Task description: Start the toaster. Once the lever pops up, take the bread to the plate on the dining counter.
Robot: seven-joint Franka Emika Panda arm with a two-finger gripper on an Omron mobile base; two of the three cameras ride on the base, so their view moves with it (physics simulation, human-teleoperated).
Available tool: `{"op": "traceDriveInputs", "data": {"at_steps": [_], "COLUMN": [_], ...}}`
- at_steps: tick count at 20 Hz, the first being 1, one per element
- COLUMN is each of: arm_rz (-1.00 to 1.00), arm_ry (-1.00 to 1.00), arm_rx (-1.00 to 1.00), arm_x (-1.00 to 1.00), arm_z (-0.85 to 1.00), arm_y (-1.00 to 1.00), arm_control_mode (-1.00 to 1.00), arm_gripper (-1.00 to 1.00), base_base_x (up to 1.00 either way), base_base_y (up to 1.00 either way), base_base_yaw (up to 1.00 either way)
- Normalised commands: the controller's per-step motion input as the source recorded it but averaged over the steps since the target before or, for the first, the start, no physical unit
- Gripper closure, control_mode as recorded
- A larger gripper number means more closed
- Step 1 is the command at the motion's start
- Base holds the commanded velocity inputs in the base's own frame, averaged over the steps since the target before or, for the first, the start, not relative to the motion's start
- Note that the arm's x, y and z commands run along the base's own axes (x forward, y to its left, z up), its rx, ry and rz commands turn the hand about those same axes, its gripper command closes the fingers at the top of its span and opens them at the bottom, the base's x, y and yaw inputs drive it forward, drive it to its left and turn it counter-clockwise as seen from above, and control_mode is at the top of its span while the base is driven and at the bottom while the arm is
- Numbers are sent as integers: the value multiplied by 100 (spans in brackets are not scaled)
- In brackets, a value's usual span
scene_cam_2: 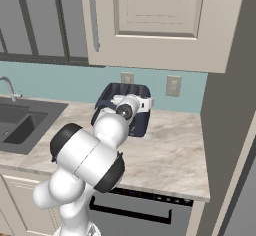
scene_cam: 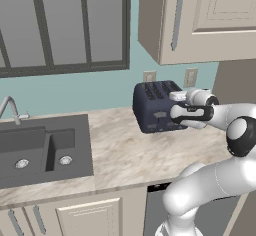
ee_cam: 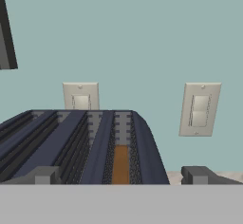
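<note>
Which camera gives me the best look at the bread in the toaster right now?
The hand view: the bread shows as a tan strip down in the rightmost slot of the toaster. In both base views the slots are too dark and small to make it out.

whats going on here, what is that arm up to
A white robot arm reaches over the marble worktop toward the navy toaster by the wall. Its claw is open and holds nothing, poised at the toaster's front edge, looking along the slots. A slice of bread sits down in the rightmost slot. Two wall outlets are behind the toaster, and a dark sink sits to the left.
</note>
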Motion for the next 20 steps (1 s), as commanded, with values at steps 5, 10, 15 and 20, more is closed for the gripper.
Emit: {"op": "traceDriveInputs", "data": {"at_steps": [5, 10, 15, 20], "arm_rz": [0, 0, 0, 0], "arm_ry": [0, 0, 0, 0], "arm_rx": [0, 0, 0, 0], "arm_x": [0, 0, 0, 0], "arm_z": [0, 0, 0, 0], "arm_y": [0, 0, 0, 0], "arm_control_mode": [-100, -100, -100, -100], "arm_gripper": [-100, -100, -100, -100], "base_base_x": [0, 0, 0, 0], "base_base_y": [0, 0, 0, 0], "base_base_yaw": [0, 0, 0, 0]}}
